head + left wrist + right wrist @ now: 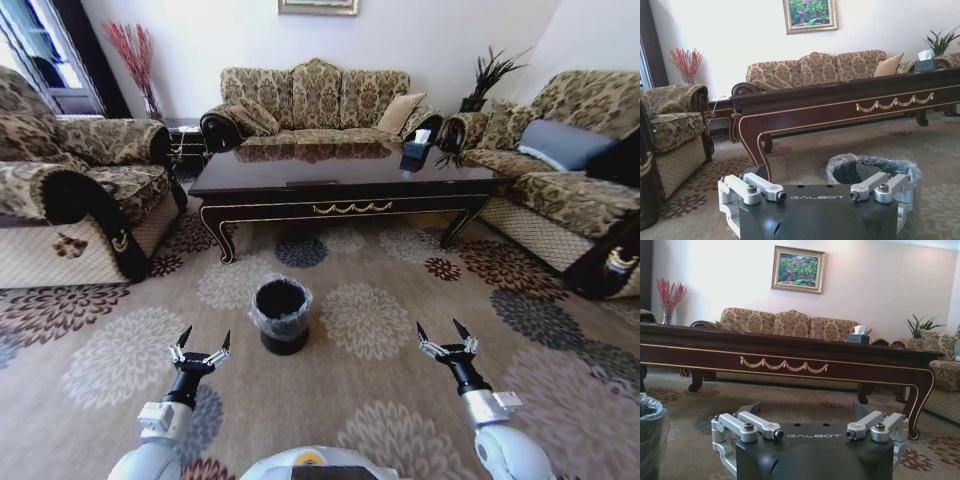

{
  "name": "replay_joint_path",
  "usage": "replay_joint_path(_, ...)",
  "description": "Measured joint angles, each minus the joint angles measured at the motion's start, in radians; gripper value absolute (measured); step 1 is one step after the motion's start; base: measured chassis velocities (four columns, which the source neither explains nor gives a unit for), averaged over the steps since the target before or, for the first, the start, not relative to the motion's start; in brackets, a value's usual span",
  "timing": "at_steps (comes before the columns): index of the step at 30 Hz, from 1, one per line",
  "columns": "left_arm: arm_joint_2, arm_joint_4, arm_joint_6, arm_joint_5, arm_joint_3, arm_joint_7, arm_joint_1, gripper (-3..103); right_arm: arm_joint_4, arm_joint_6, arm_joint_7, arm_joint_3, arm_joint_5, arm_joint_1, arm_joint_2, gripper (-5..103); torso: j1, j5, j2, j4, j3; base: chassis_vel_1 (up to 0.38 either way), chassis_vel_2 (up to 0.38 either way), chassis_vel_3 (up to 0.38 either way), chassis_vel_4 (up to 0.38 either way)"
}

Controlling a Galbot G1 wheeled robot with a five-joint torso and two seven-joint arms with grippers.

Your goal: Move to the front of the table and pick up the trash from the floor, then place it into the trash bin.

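The trash bin (281, 314) stands on the patterned carpet (380, 400) in front of the coffee table (340, 180), between and just ahead of our two arms. Our left gripper (200, 349) and right gripper (446, 338) hover low, jaws spread wide and holding nothing. Each wrist housing reads "GALBOT".

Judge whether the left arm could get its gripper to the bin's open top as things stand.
Probably yes. The left gripper hangs open beside the bin, just to its left, with bare carpet between them. The right gripper waits open on the far side.
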Motion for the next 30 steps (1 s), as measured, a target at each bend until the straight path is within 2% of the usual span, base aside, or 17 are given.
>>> replay_joint_path(21,0.0,0.0,0.0,0.0,0.0,0.0,0.0,100,0.0,0.0,0.0,0.0,0.0,0.0,0.0,100,0.0,0.0003,0.0,0.0,0.0,0.3,-0.308,-0.298,0.301)
replay_joint_path(24,0.0,0.0,0.0,0.0,0.0,0.0,0.0,100,0.0,0.0,0.0,0.0,0.0,-0.001,0.0,100,0.0,-0.001,0.0,0.0001,0.0,0.345,-0.354,-0.352,0.364)
replay_joint_path(28,0.0,0.0,0.0,0.0,0.0,0.0,0.0,100,0.0,0.0,0.0,0.0,0.0,0.0,0.0,100,0.0,0.0006,0.0,0.0,0.0,0.358,-0.35,-0.358,0.326)
replay_joint_path(30,0.0,0.0,0.0,0.0,0.0,0.0,0.0,100,0.0,0.0,0.0,0.0,0.0,0.0,0.0,100,0.0,-0.0007,0.0,0.0,0.0,0.324,-0.328,-0.323,0.291)
